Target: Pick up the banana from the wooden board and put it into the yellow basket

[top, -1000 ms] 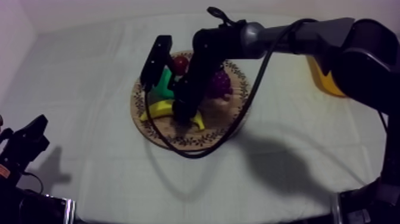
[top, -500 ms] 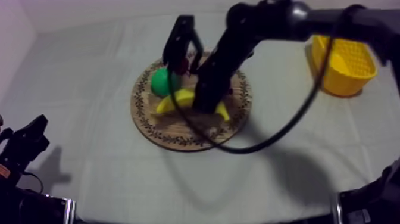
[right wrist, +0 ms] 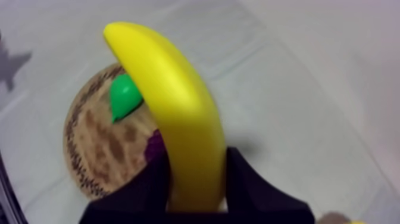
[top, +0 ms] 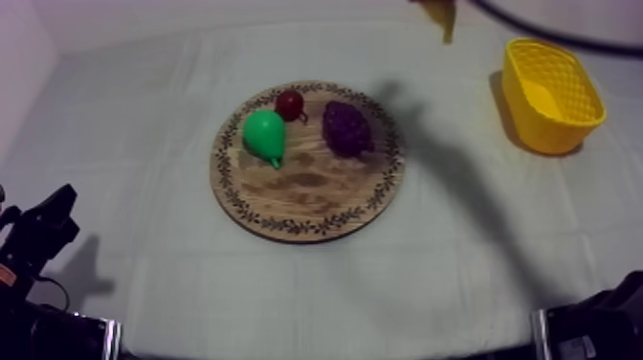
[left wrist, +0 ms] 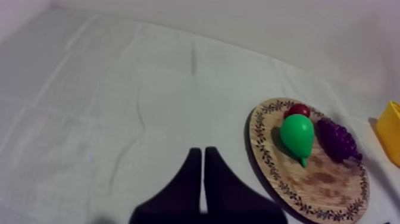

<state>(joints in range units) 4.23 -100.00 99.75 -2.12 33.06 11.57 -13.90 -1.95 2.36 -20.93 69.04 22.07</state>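
The yellow banana (right wrist: 178, 113) is lifted high off the table, and my right gripper (right wrist: 196, 179) is shut on its lower half. Far below it lie the round wooden board (right wrist: 89, 155) and the green pear (right wrist: 124, 98). In the top view one end of the banana (top: 442, 14) pokes in at the far edge, between the board (top: 306, 196) and the yellow basket (top: 552, 94). My left gripper (left wrist: 203, 161) hovers over bare cloth left of the board (left wrist: 324, 179), fingers together in a narrow wedge.
On the board lie the pear (top: 263, 134), a small red fruit (top: 289, 103) and a bunch of grapes (top: 346, 129). The basket stands at the table's far right. My left arm (top: 43, 230) rests at the near left corner.
My right arm has risen from the board with the banana and swung up toward the far right. The board now holds the pear, red fruit and grapes. The left arm has not moved.
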